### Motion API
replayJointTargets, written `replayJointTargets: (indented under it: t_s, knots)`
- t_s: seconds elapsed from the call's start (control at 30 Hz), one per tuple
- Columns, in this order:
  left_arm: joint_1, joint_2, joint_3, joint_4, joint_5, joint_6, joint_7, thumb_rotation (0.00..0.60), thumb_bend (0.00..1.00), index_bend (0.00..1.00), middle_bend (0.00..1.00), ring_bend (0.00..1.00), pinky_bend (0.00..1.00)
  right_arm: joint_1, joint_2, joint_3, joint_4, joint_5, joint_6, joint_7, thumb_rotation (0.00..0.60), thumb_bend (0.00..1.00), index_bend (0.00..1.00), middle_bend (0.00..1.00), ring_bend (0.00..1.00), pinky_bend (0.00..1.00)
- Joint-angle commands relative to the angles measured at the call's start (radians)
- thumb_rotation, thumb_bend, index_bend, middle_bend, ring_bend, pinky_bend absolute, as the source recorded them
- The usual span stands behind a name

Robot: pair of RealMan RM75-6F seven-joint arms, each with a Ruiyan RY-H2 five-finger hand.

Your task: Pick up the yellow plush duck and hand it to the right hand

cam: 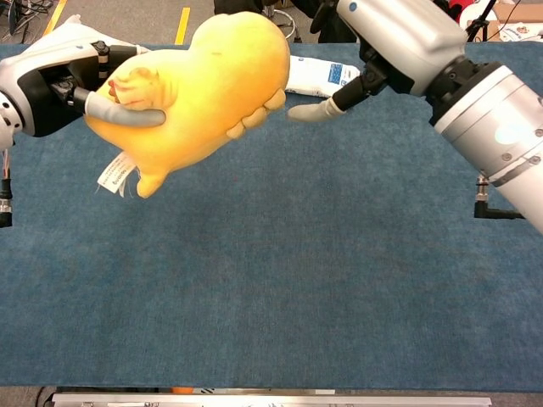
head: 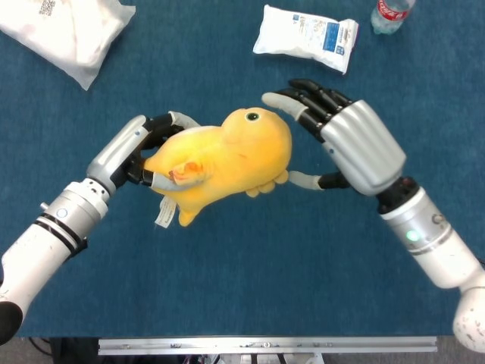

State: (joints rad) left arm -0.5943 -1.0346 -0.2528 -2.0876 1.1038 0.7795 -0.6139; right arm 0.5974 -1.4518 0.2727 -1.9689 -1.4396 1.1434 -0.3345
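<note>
the duck (head: 227,159) is up in the air over the blue table (head: 250,258), held at its tail end by the left hand (head: 140,148), whose fingers are wrapped around the body, one pressed across the side just under the little wing. the duck's head points toward the right hand (head: 341,144), with its eye facing up. a white tag (head: 164,214) hangs from the underside.

the right hand sits just beside the head, fingers spread apart and cupped around it; the thumb reaches in below by the duck's feet and the other fingertips hover over the top of the head. i can't tell whether any of them actually touch the plush, and nothing is clamped yet on that side.

at the far edge of the table lie a white packet (head: 305,36) with a blue label and, just right of it, a bottle (head: 391,14) with a red label. a larger white bag (head: 67,32) lies at the far left corner.
</note>
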Motion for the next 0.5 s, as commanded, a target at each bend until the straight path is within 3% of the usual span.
replayJointTargets:
  t_s: [0.03,0.13,0.23,0.4,0.5]
  knots:
    - [-0.005,0.002,-0.005,-0.003,-0.007,-0.013,-0.008,0.600,0.21,0.53,0.48,0.41,0.64,0.020,-0.022,0.008,0.012,0.025,-0.012,-0.006,0.600,0.00,0.17,0.23,0.14,0.33]
    - [-0.008,0.004,-0.012,-0.003,-0.011,-0.025,-0.025,0.600,0.21,0.53,0.48,0.41,0.64,0.038,-0.045,0.010,0.017,0.050,-0.019,-0.014,0.600,0.01,0.17,0.23,0.14,0.33]
    - [-0.012,0.005,-0.017,-0.001,-0.016,-0.039,-0.036,0.600,0.21,0.53,0.48,0.41,0.64,0.049,-0.060,0.008,0.020,0.056,-0.019,-0.024,0.600,0.08,0.18,0.24,0.15,0.33]
    - [-0.011,0.013,-0.028,-0.005,-0.011,-0.055,-0.062,0.600,0.21,0.52,0.48,0.41,0.64,0.066,-0.082,0.004,0.044,0.059,-0.017,-0.022,0.600,0.39,0.37,0.37,0.28,0.51]
    - [-0.010,0.019,-0.029,-0.005,0.003,-0.070,-0.076,0.600,0.21,0.49,0.46,0.40,0.64,0.072,-0.096,0.000,0.063,0.055,-0.010,-0.006,0.600,0.51,0.49,0.44,0.37,0.61]
